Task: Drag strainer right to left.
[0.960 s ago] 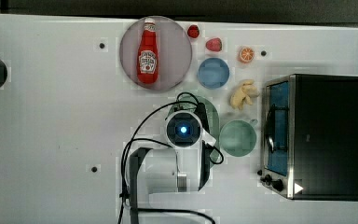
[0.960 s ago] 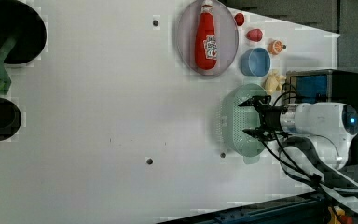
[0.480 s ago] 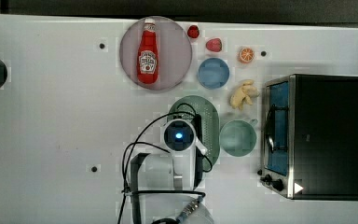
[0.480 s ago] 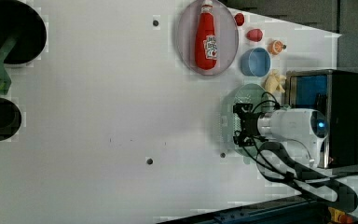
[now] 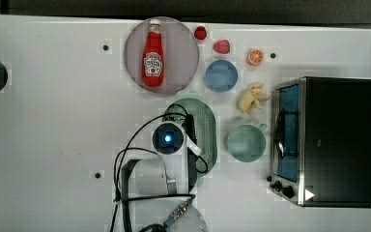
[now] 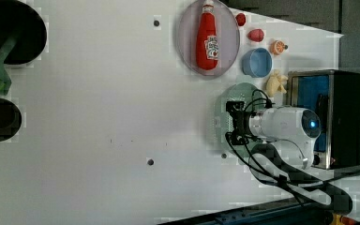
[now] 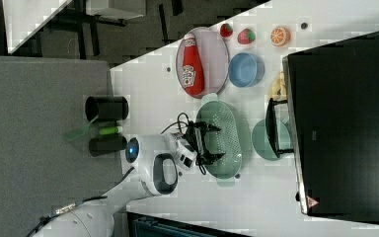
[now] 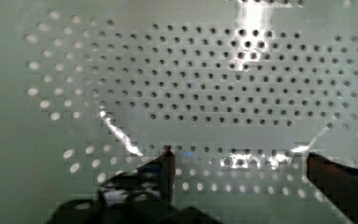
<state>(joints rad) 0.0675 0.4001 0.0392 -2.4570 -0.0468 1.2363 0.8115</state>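
The strainer (image 5: 206,129) is a pale sage-green oval colander lying mid-table, between the plate and the pale green cup in the top view. It also appears as the strainer (image 6: 225,105) and the strainer (image 7: 227,140). My gripper (image 7: 209,143) reaches down into its basin, open, with nothing held. In the left view the gripper (image 6: 235,121) sits over the strainer's middle. In the wrist view the gripper (image 8: 242,163) hangs just above the dotted basin (image 8: 205,84), with one fingertip (image 8: 167,161) by the perforations. From the top view the arm's wrist (image 5: 168,138) covers the strainer's left part.
A ketchup bottle (image 5: 152,55) lies on a round purple plate (image 5: 183,43). A blue bowl (image 5: 221,76), a pale green cup (image 5: 245,142) and a toaster oven (image 5: 333,140) stand toward the top view's right. Small toy foods (image 5: 254,57) line the far edge. Black containers (image 6: 9,28) stand at the left view's left.
The arm has moved toward the top view's left with the gripper down in the basin. The strainer has shifted slightly the same way. The fingers stayed open.
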